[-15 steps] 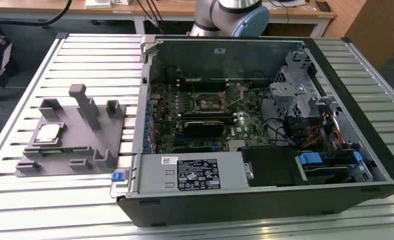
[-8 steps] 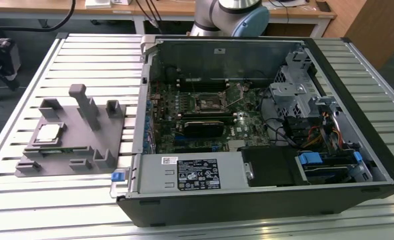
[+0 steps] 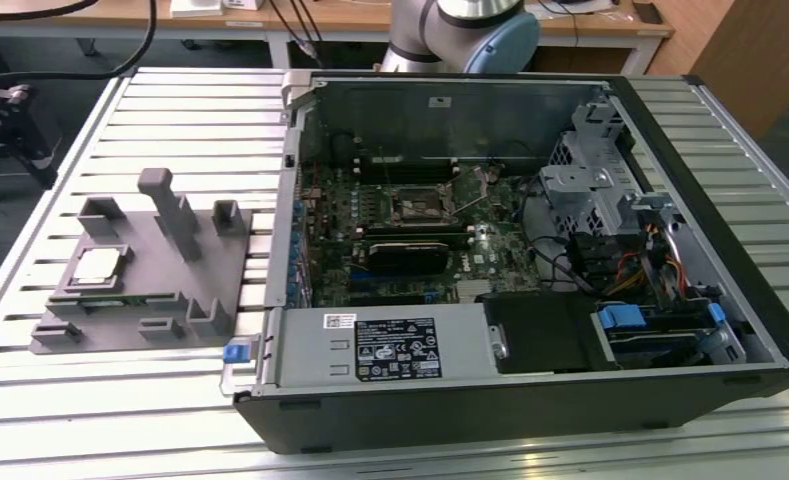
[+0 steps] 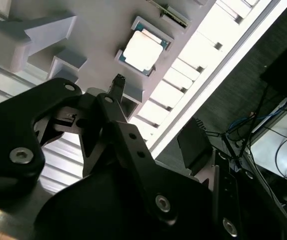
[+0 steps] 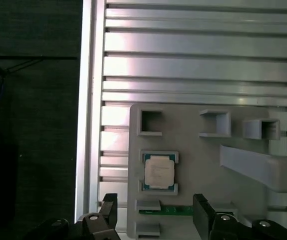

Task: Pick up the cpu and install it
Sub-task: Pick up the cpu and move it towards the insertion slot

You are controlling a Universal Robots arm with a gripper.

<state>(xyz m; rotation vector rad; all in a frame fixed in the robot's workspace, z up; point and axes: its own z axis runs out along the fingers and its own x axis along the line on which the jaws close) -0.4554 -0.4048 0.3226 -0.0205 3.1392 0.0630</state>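
Nearest, the gripper (image 5: 154,216): its two black fingers (image 5: 108,212) stood spread wide apart, with nothing clamped between them; in the second wrist view the gripper (image 4: 156,112) showed the same wide gap ahead of its black linkage.
Memory stick (image 5: 166,211): a thin green strip lay in its slot on the fixture, in the gap between the fingertips; whether either finger touched it could not be told.
Cpu (image 5: 159,172): it lay flat, silvery top up, in a blue-edged square pocket of the fixture, just beyond the memory stick. It was clear of both fingers and roughly in line with the middle of their gap. In the second wrist view the cpu (image 4: 142,51) likewise lay out past the fingertips, untouched. In the exterior view the cpu (image 3: 97,264) sat at about nine o'clock, on the side of the fixture away from the case.
Fixture (image 5: 198,170): grey plastic with upright posts and open square pockets, it rested flat on the table; seen also in the exterior view (image 3: 147,278).
Table (image 3: 101,400): slatted aluminium, carrying both fixture and case.
Computer case (image 3: 408,415): it lay open on its side, just beside the fixture at three o'clock from it, with the motherboard (image 3: 367,235) exposed and a square metal-framed socket (image 3: 412,205) near the board's middle.
Arm base (image 3: 454,30): it stood at twelve o'clock in the exterior view, beyond the case.
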